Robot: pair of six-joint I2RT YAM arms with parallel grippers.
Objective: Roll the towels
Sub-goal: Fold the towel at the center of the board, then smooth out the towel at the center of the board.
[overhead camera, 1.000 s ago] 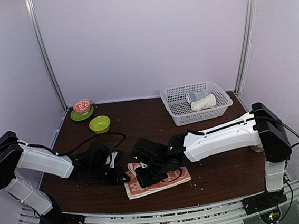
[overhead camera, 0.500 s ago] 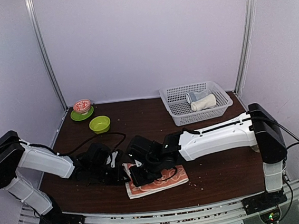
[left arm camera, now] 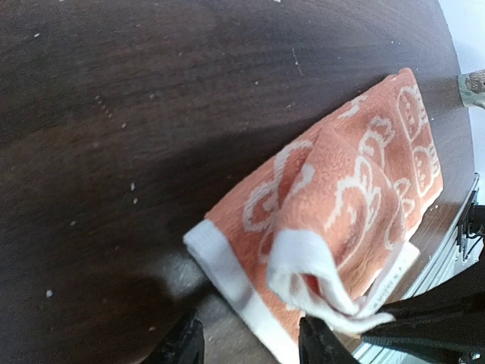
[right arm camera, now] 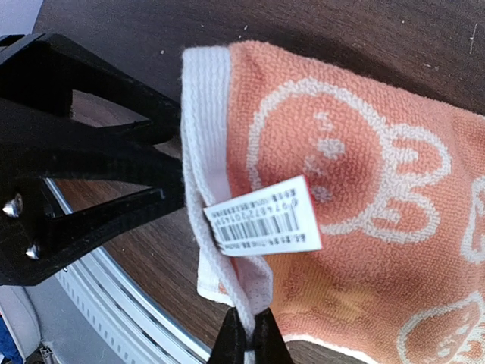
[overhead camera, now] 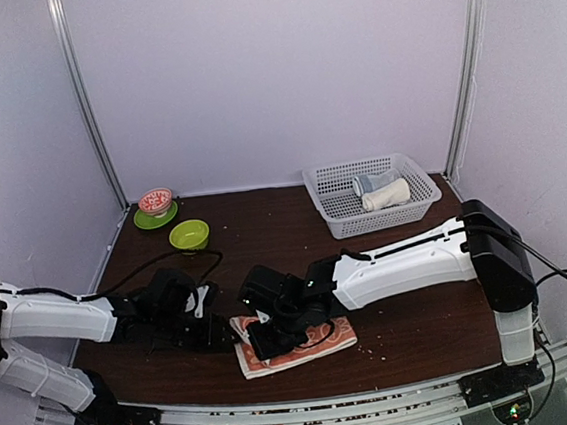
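The dark brown wooden surface (overhead camera: pixel 265 224) carried an orange-red patterned towel (overhead camera: pixel 338 335) near its front edge, a white plastic mesh basket (overhead camera: pixel 385 219) back right, and a lime-green bowl (overhead camera: pixel 189 236) and green plate (overhead camera: pixel 154 223) back left.

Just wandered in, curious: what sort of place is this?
Likely a robot test booth: plain walls and metal posts enclose a small table, a left arm and right arm are mounted at its edge, and an orange towel and basket serve as props.

A white mesh basket (overhead camera: pixel 385 221) sits at the dark worktop's (overhead camera: pixel 265 224) far right corner, holding a grey-blue cloth bundle (overhead camera: pixel 371 182). Far left, a patterned red bowl (overhead camera: pixel 156 200) rests on a green plate (overhead camera: pixel 147 224), with a lime bowl (overhead camera: pixel 189 236) beside it.
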